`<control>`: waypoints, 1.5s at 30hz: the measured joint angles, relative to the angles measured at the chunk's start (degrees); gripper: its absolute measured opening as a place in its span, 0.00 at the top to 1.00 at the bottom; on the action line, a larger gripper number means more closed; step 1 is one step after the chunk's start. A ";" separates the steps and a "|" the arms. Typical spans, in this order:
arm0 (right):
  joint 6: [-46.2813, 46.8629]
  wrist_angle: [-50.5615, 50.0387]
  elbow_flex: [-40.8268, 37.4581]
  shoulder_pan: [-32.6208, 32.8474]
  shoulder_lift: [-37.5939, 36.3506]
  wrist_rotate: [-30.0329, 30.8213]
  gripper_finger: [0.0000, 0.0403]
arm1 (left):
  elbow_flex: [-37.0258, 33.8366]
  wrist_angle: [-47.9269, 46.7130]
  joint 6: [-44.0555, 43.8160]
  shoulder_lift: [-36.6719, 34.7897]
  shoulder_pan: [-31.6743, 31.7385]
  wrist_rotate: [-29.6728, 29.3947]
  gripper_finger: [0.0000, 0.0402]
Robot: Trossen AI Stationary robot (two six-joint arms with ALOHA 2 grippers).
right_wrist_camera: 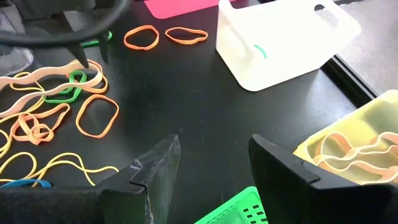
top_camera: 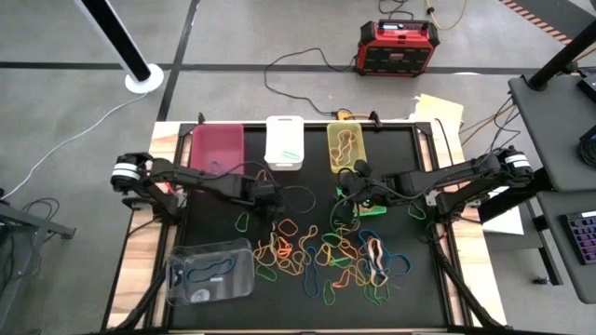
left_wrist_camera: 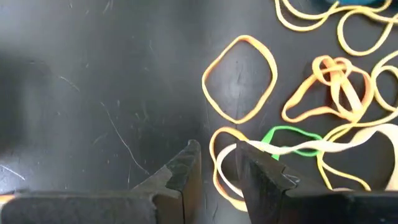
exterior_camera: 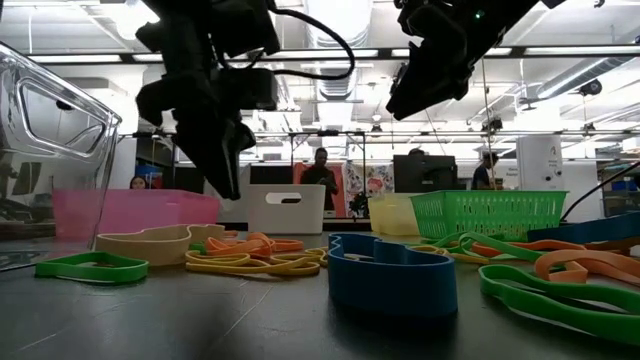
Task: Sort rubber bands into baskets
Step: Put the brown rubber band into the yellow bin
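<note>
While left hand [left_wrist_camera: 217,177] hovers low over far-left edge of loose pile of thin coloured rubber bands [top_camera: 326,256] on black desk [top_camera: 223,233], fingers slightly spread, empty; nearest cream band [left_wrist_camera: 298,149] directly beneath. Right hand [right_wrist_camera: 211,168] spread, empty, above small bright green mesh basket [top_camera: 371,208], farther.

Left hand [top_camera: 272,197] low, fingers parted, right hand [top_camera: 352,186] raised, open

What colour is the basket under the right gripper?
Bright green mesh basket, clearest in the low view.
</note>
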 joint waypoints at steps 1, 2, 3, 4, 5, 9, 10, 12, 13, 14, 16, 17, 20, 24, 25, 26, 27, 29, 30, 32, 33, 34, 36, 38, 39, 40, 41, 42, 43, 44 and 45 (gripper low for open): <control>-0.02 0.00 0.00 0.00 0.00 -0.01 0.53 | 0.39 -0.31 -0.18 0.51 0.03 -0.02 0.78; -0.04 0.00 0.00 0.00 0.00 -0.01 0.53 | 0.52 -0.45 -0.18 0.98 0.07 0.02 0.78; -0.10 0.00 0.00 0.00 0.00 -0.01 0.53 | 0.70 -0.78 -0.18 1.56 0.07 0.20 0.78; -0.11 0.00 0.00 0.00 0.00 -0.01 0.53 | 0.90 -0.73 -0.16 2.17 0.07 0.99 0.78; -0.13 0.00 0.00 0.00 0.00 -0.01 0.53 | 1.03 -0.58 -0.16 2.71 0.05 1.94 0.78; -0.13 -0.20 -0.05 0.00 0.00 -0.01 0.53 | 1.13 -0.89 -0.33 4.37 0.03 4.54 0.78; -0.13 -0.20 -0.07 0.00 0.00 -0.01 0.53 | 1.13 -1.21 -0.58 4.59 0.00 4.53 0.78; -0.13 -0.19 -0.17 0.00 0.00 -0.01 0.53 | 1.09 -1.45 -0.88 4.73 0.00 4.48 0.78; -0.13 -0.20 -0.23 0.00 0.00 -0.01 0.53 | 0.95 -1.41 -1.14 4.74 0.00 4.47 0.78; -0.13 -0.17 -0.30 0.00 0.00 -0.01 0.53 | 0.76 -1.47 -1.36 4.74 0.00 4.38 0.78; -0.13 -0.18 -0.45 0.00 0.00 -0.01 0.53 | 0.38 -1.61 -1.75 4.74 0.01 3.92 0.78; -0.13 -0.17 -0.54 0.00 0.00 -0.01 0.53 | 0.23 -1.78 -1.92 4.74 0.02 3.29 0.78; 0.18 -0.15 -0.90 0.00 0.00 -0.01 0.53 | -0.05 -2.05 -2.55 4.86 0.02 1.52 0.78; 0.38 0.30 -1.38 0.00 0.00 -0.02 0.53 | -0.40 -2.10 -2.67 5.18 0.02 1.38 0.78; 0.38 0.48 -1.54 0.00 0.00 -0.02 0.53 | -0.40 -2.02 -2.67 5.22 0.02 1.38 0.79; 0.39 0.70 -1.72 0.00 0.00 -0.01 0.53 | -0.41 -1.88 -2.65 5.43 0.00 1.38 0.79; 0.42 0.94 -1.87 0.00 0.00 -0.02 0.53 | -0.43 -1.84 -2.57 5.76 0.00 1.38 0.80; 0.49 1.12 -1.97 0.00 0.00 -0.03 0.53 | -0.47 -1.88 -2.24 6.61 0.00 1.39 0.81; 0.61 1.14 -2.01 0.00 0.00 -0.03 0.53 | -0.49 -1.92 -2.15 6.98 0.00 1.40 0.82; 0.66 1.10 -2.09 0.00 0.00 -0.03 0.53 | -0.49 -1.86 -1.70 7.67 0.00 1.39 0.86; 0.68 1.13 -2.10 0.00 0.00 -0.03 0.53 | -0.49 -1.84 -1.42 7.89 0.00 1.34 0.89; 0.68 1.13 -2.10 0.00 0.00 -0.03 0.53 | -0.49 -1.82 -1.09 7.97 0.01 1.26 0.92; 0.68 1.18 -2.10 0.00 0.00 -0.01 0.53 | -0.49 -1.82 -0.52 7.89 0.07 1.19 0.98; 0.54 1.14 -2.16 0.00 0.00 -0.01 0.53 | -0.49 -1.91 -0.15 7.22 0.04 0.61 0.99; 0.49 1.17 -2.16 0.00 0.00 -0.01 0.53 | -0.49 -1.99 0.28 6.74 0.00 -0.20 0.99; 0.48 1.20 -2.16 0.00 0.00 -0.02 0.53 | -0.49 -2.09 0.75 6.03 -0.02 -0.75 0.99; 0.48 1.20 -2.16 0.00 0.00 -0.01 0.53 | -0.49 -2.09 1.21 5.35 -0.02 -0.90 1.00; 0.46 1.24 -2.16 0.00 0.00 -0.01 0.53 | -0.49 -2.08 1.75 4.64 0.00 -1.15 1.00; 0.40 1.33 -2.16 0.00 0.00 -0.01 0.53 | -0.49 -2.08 2.34 3.91 0.00 -1.58 1.00; 0.40 1.42 -2.16 0.00 0.00 -0.01 0.54 | -0.49 -2.08 2.85 2.97 0.00 -2.09 1.00; 0.38 1.57 -2.16 0.00 0.00 -0.01 0.54 | -0.49 -2.07 3.35 1.98 0.00 -2.59 1.00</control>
